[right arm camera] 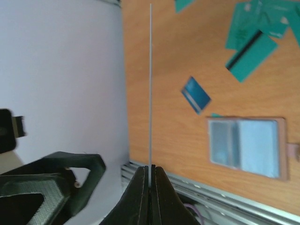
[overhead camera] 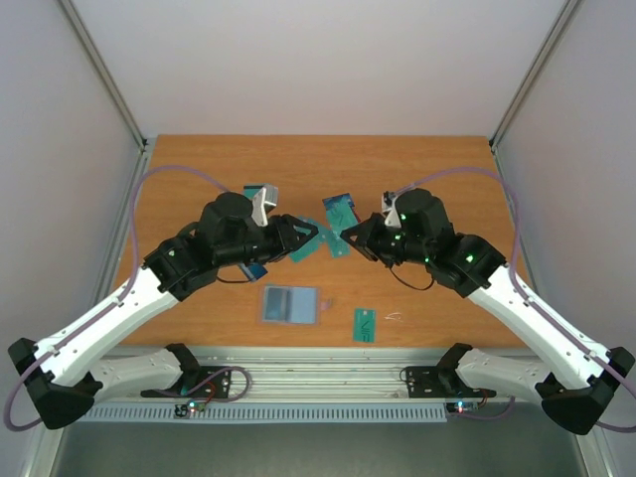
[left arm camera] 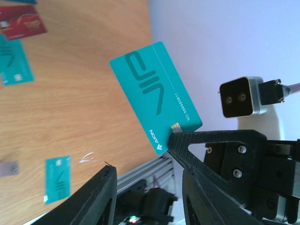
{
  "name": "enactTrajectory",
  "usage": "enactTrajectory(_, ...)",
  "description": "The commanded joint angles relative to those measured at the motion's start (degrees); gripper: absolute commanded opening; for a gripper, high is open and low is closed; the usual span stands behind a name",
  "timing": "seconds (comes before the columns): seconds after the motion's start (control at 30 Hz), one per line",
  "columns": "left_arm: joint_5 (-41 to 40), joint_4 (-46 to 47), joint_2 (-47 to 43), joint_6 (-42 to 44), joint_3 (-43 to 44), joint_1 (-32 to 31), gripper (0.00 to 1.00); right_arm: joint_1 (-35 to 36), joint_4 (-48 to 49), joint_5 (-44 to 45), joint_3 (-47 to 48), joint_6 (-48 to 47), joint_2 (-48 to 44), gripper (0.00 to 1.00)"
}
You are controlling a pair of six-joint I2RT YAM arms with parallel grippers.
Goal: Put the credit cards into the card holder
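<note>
Pinches one teal-green rectangular plastic credit card (left arm camera: pixel 154 96) by a corner in the right gripper (right arm camera: pixel 150 168), fingers pressed together on its thin edge. Holds it up off the orange-brown wooden table (overhead camera: pixel 199 169), tilted, printed face toward the left wrist camera, edge-on to the right wrist camera. Poses the left gripper (left arm camera: pixel 147 171) just beside that card, fingers spread with nothing between them; cannot tell whether any finger touches the card.

Has the flat rectangular card holder (overhead camera: pixel 290 305), tan-rimmed with pale clear pockets, lying open on the table near the front edge, between the two arms and apart from both grippers.

Has more cards loose on the wood: a teal card (overhead camera: pixel 365 324) just right of the holder by the front edge, a blue card (right arm camera: pixel 196 94) near the holder's corner, a dark-striped teal card (right arm camera: pixel 251 56) overlapping a cluster of teal ones farther back, and a red card (left arm camera: pixel 23 23) beyond them in the left wrist view.
</note>
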Motion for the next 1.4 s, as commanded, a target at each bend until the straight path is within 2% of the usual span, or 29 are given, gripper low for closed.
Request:
enactTrajectory(0.0,1.9,13.6,-0.5,-3.7,0.1,0.5,0.40,-0.3,6.6,3.2,3.1,2.5,-1.5,0.01)
enactTrajectory(0.3,1.7,28.7,0.1,-8.2,-1.8,1.1,0.39,-0.3,16.4,2.3,2.2,8.7,-3.2,0.01)
enactTrajectory(0.7,0.8,33.9,0.3,-10.3,-3.6,3.5,0.35,-0.3,22.4,1.3,0.8,12.5,-4.4,0.01)
enactTrajectory(0.97,3.0,41.6,2.0,-13.1,-5.3,5.1,0.33,-0.3,25.5,-1.5,-0.2,13.3,-3.7,0.01)
enactTrajectory(1.17,4.4,43.5,3.5,-13.8,-5.3,5.1,0.25,-0.2,28.5,-5.1,-0.9,13.5,-2.2,0.01)
enactTrajectory(1.37,3.5,44.0,2.6,-14.5,-6.7,5.1,0.07,-0.2,28.4,-5.1,-1.5,13.2,-2.7,0.01)
